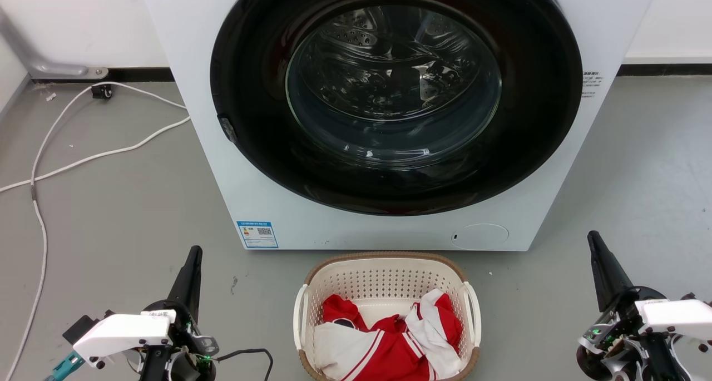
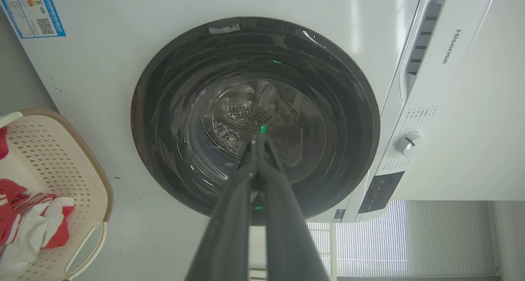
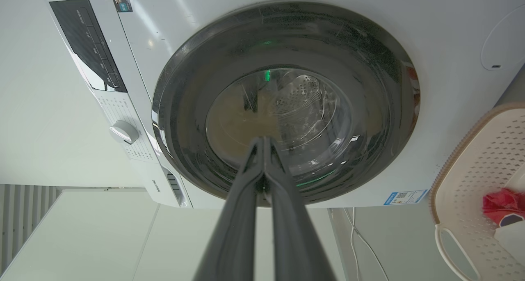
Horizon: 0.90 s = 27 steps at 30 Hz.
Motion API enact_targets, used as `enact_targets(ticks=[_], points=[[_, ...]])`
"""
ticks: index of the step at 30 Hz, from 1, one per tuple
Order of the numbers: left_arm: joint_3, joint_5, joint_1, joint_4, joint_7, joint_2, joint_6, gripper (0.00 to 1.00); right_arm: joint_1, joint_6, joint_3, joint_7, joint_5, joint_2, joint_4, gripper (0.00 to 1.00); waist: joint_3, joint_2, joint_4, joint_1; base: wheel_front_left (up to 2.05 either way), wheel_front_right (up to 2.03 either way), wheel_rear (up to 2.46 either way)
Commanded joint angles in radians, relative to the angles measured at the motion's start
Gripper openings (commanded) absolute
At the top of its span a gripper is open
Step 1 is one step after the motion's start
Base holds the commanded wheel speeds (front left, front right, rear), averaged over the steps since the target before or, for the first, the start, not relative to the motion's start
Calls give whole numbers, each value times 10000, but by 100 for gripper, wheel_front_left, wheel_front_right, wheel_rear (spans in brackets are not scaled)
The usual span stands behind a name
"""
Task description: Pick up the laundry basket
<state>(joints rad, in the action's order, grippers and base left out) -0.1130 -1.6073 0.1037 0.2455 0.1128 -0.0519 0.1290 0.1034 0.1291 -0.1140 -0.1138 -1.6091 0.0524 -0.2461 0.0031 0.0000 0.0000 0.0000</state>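
My left gripper sits at the lower left of the head view. Its two dark fingers are pressed together into one tapering point with nothing between them. In the left wrist view I see the fingertips meeting at the centre of the frame. My right gripper mirrors it at the lower right of the head view, likewise closed and empty, and its tips touch in the right wrist view.

Both grippers point up the frame and are well apart from the laundry basket. The basket stands on the grey floor at the bottom centre of the head view, between the two grippers. I can make out its brown woven-look rim, cream perforated walls and a white handle on each side. A heap of red and white clothes lies inside.

Just above the basket in the frame is the white washing machine, which takes up the upper middle of the head view. The drum is visible through the glass of its round dark door. A blue label sits at the lower left of the machine's front. A white cable trails across the floor on the left side of the frame.
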Motion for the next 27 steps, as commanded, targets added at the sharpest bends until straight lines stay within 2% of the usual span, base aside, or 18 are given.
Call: enact_targets(ticks=[1, 25, 26, 27], points=[[-29, -3, 112, 12, 24, 10, 33, 0, 123, 30, -12, -5, 33, -34, -6, 0, 0, 0, 0, 0, 0, 0, 0], [-31, 1, 111, 12, 27, 13, 33, 0, 122, 30, -12, -7, 35, -35, -6, 0, 0, 0, 0, 0, 0, 0, 0], [2, 0, -14, 30, 0, 4, -4, 100, -14, 0, 0, 0, 0, -2, -26, 100, 0, 0, 0, 0, 0, 0, 0], [23, 0, -28, 63, -12, 10, -8, 100, -34, 0, 6, 9, -1, -2, -57, 100, 0, 0, 0, 0, 0, 0, 0]])
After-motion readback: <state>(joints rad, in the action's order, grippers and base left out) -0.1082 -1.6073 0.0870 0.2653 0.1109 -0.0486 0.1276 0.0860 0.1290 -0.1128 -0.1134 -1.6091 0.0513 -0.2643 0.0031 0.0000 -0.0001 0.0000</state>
